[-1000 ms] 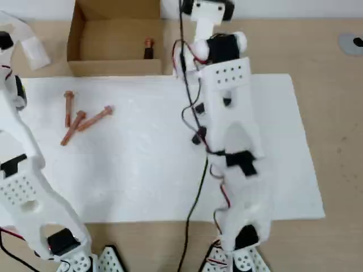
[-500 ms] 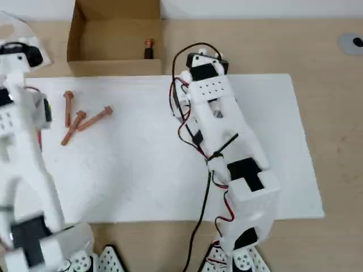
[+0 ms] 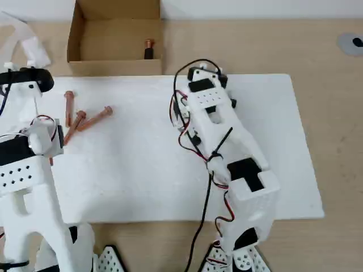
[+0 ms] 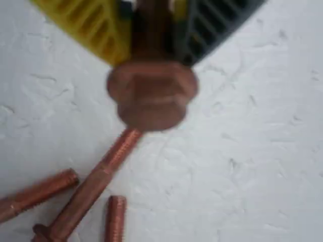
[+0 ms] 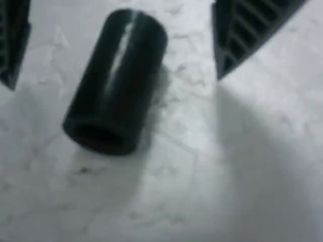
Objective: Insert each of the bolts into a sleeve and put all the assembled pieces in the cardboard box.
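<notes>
My left gripper (image 4: 151, 27) is shut on a copper bolt (image 4: 151, 96), whose head faces the camera, just above the white mat. Three loose bolts (image 4: 91, 186) lie on the mat under it, seen from above at the mat's left end as bolts (image 3: 76, 122) beside the left arm (image 3: 28, 164). My right gripper (image 5: 126, 45) is open, and between its two fingers a black sleeve (image 5: 113, 85) lies on its side on the mat. The cardboard box (image 3: 76, 45) at the back holds one bolt in a sleeve (image 3: 148, 48).
The white mat (image 3: 136, 164) covers the middle of the wooden table. The right arm (image 3: 227, 141) stretches over the mat's centre with loose cables beside it. A grey disc (image 3: 350, 42) sits at the far right edge.
The right arm has drawn back from beside the box and come down over the mat. The left arm has swung in from the table's left edge toward the loose bolts.
</notes>
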Controlling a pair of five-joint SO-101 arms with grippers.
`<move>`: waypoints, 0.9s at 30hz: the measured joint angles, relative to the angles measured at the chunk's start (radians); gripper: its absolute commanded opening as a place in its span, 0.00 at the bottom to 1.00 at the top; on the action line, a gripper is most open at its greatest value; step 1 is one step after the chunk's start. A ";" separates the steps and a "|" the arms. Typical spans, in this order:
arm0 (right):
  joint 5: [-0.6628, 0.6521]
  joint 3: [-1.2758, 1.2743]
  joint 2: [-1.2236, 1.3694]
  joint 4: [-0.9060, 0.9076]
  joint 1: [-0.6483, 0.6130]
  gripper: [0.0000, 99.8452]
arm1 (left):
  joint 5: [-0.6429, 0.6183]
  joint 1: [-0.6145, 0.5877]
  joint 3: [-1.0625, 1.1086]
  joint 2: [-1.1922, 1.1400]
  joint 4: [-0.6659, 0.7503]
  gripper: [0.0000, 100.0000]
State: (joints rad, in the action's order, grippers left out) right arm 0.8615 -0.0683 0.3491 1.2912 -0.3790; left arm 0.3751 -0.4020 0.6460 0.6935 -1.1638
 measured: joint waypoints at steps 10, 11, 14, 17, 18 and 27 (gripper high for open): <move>0.000 -0.032 -0.006 -0.021 0.000 0.29 | 0.000 0.002 0.000 0.000 0.000 0.01; 0.000 -0.032 -0.006 -0.021 0.000 0.29 | 0.000 0.002 0.000 0.000 0.000 0.01; 0.000 -0.034 -0.006 -0.032 0.000 0.29 | 0.000 0.002 0.000 0.000 0.000 0.01; 0.000 -0.034 -0.006 -0.055 0.000 0.29 | 0.000 0.002 0.000 0.000 -0.017 0.01; 0.000 -0.034 -0.006 -0.063 0.002 0.29 | 0.000 0.002 0.000 0.000 -0.020 0.01; 0.000 -0.034 -0.018 -0.080 0.026 0.09 | 0.000 0.002 0.000 0.000 -0.023 0.01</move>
State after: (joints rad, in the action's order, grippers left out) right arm 0.8615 -0.1020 0.3307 1.2114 -0.3529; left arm 0.3751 -0.4005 0.6460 0.6935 -1.1868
